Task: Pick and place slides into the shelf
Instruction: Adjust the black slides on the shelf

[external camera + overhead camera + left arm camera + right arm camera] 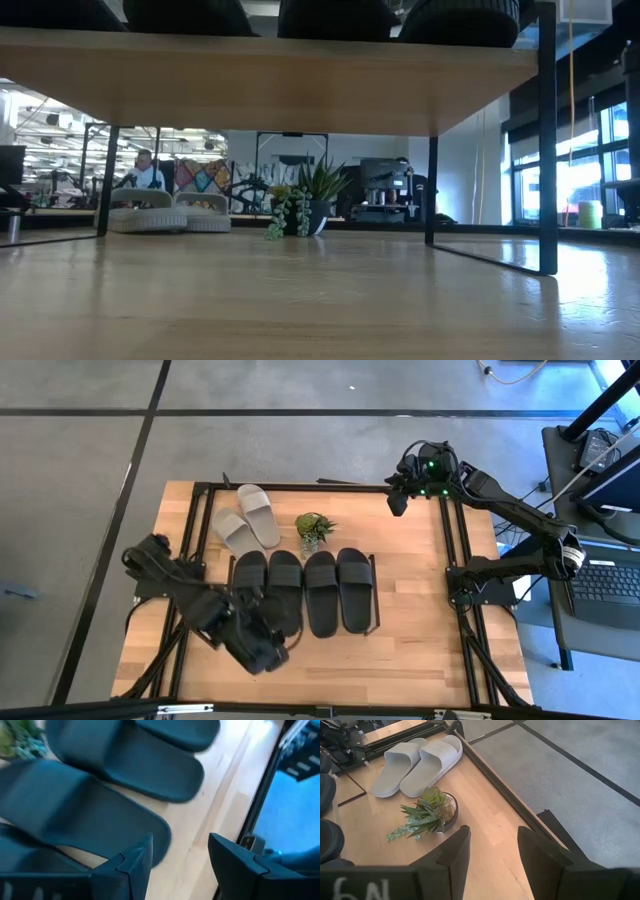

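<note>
Overhead, the left gripper [268, 650] sits over the near end of the shelf [375, 575], at the heel ends of the four black slides [302, 588] lined up on it. Two grey-white slides [248, 518] lie on the table [400, 650] beyond this gripper, past the shelf. A potted plant [314, 530] stands just beside them. The right gripper [398, 502] hovers at the table's far right corner, well apart from all slides.

Low view: the shelf board [270, 85] spans overhead, black slides [330, 15] on top. The grey-white slides [168, 212] and plant [300, 208] rest on the table beyond.

Left wrist view: the left gripper [180, 855] has its fingers [137, 857] parted, with nothing between them. Black slides [85, 805] lie directly ahead, one heel just beside a fingertip; contact cannot be determined.

Right wrist view: the right gripper [492, 850] is parted and empty. The plant [432, 812] stands ahead of it, the grey-white slides [417, 762] farther on.
</note>
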Controlling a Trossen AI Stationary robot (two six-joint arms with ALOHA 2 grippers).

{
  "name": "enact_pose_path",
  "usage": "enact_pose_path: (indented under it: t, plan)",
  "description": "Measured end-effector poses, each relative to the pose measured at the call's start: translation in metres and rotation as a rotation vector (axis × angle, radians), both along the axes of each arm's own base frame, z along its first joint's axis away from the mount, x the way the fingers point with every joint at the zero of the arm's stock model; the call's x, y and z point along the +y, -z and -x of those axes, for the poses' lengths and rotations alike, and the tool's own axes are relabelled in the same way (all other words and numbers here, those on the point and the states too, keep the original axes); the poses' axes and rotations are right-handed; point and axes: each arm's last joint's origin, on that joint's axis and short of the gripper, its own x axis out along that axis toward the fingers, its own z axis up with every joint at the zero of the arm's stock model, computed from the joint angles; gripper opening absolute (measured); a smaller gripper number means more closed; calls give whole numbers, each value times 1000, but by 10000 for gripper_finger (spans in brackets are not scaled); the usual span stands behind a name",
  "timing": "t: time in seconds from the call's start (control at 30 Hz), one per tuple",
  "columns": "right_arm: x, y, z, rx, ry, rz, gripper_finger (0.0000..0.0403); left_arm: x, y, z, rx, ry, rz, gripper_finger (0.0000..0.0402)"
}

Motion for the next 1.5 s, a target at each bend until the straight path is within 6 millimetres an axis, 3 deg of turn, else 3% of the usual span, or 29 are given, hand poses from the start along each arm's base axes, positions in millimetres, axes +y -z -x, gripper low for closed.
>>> enact_pose_path:
  t: [0.3, 0.6, 0.8, 1.03, 1.2, 1.33, 1.5]
  plan:
    - [0, 0, 0, -2, -1, 2, 165, 58, -41, 15, -109, 55, -220, 182]
    - [0, 0, 0, -2, 0, 3, 165, 132, -86, 56, -179, 62, -315, 182]
    - [0, 0, 0, -3, 3, 0, 165, 180, -102, 84, -180, 62, -327, 182]
    - [0, -1, -1, -23, 4, -17, 165, 223, -103, 91, -123, 131, -335, 182]
    - [19, -2, -14, -59, -227, -34, 165, 250, -98, 92, -105, 176, -336, 182]
    - [38, -2, -25, -12, -270, 43, 165, 275, -78, 91, -85, 194, -283, 182]
    - [48, -1, -31, 36, -218, 112, 165, 304, -47, 95, -208, 275, -212, 182]
